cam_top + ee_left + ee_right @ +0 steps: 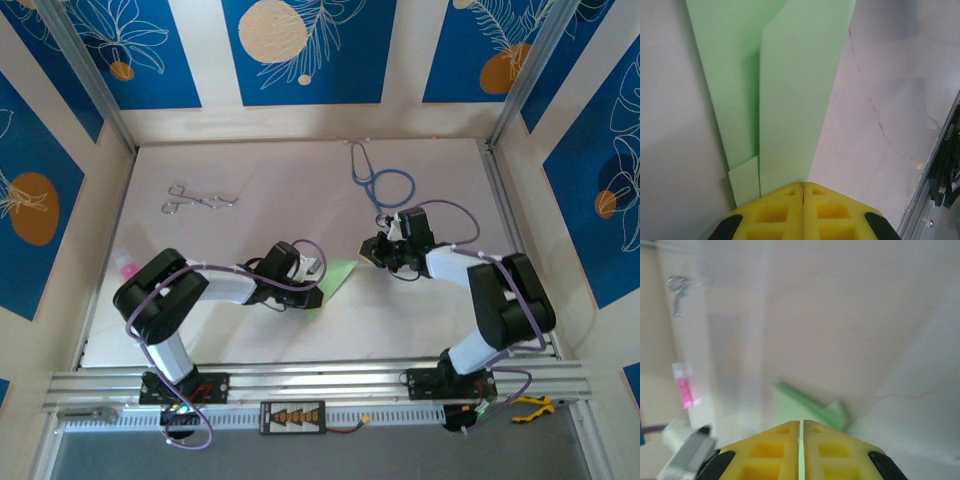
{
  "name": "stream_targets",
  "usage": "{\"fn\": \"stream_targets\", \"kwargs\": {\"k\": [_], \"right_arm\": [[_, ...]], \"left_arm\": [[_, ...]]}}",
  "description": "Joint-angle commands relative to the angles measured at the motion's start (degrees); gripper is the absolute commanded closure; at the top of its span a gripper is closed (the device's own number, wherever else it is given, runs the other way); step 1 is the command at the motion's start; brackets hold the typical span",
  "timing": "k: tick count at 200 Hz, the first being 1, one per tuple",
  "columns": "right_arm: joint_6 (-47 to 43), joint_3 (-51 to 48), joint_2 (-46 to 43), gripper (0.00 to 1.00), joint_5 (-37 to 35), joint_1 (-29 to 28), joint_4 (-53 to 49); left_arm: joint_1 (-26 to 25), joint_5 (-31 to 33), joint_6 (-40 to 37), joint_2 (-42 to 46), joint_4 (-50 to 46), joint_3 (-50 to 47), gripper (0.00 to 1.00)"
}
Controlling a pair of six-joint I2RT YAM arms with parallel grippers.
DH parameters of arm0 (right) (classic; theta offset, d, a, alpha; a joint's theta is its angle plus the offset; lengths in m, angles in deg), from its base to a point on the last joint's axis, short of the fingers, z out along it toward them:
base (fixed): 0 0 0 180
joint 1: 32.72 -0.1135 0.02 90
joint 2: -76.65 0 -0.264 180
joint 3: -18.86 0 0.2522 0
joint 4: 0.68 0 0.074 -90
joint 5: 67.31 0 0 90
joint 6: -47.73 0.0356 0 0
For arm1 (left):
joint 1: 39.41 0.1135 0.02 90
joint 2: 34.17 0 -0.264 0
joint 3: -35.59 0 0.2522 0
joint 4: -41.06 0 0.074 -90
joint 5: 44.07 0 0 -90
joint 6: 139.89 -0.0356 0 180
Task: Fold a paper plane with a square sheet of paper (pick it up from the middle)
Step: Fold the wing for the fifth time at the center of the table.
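1. Though already folded into a long narrow wedge, expect the paper plane [338,278] to be light, limp and slippery, easily creased wrongly.
2. Best taken at the layered middle ridge, not at a loose flap.
3. Lying mid-tabletop [270,190], at 3 o'clock from the left end effector [802,185], at 8 o'clock from the right end effector [801,423].
4. Left clenched, tips on the wedge's end; right almost clenched, green sliver in the slit; cannot tell whether pinching.
5. Wedge's near end hidden under left tips; blurred in right wrist view.
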Motion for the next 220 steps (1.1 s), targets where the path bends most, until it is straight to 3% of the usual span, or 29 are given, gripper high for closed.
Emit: {"fn": "stream_targets", "kwargs": {"k": [1,44,70,98,142,220], "right_arm": [[0.4,-2.1,-1.5,0.88,3.5,-3.6,2.2],[0.5,-1.0,4.1,0.92,3.3,-9.9,2.9],[0.3,0.3,7.7,0.94,2.5,-10.0,2.8],[-0.6,2.3,10.8,1.0,-2.9,-8.9,-5.2],[0.7,0.2,11.6,1.0,-2.4,-8.9,-3.1],[0.7,1.5,13.3,1.0,-0.6,-9.1,-3.3]], "left_arm": [[0.3,0.0,0.6,-0.7,-5.1,-2.2,1.0],[0.4,0.1,0.9,-0.3,-5.2,-2.1,1.0],[0.3,0.0,1.1,0.1,-5.1,-2.0,1.0],[0.3,-1.4,1.6,1.6,-5.8,-0.8,1.0],[0.3,-1.5,1.9,6.7,-9.0,3.8,0.99],[0.0,-2.3,3.4,-2.5,-7.1,12.1,0.92]]}}
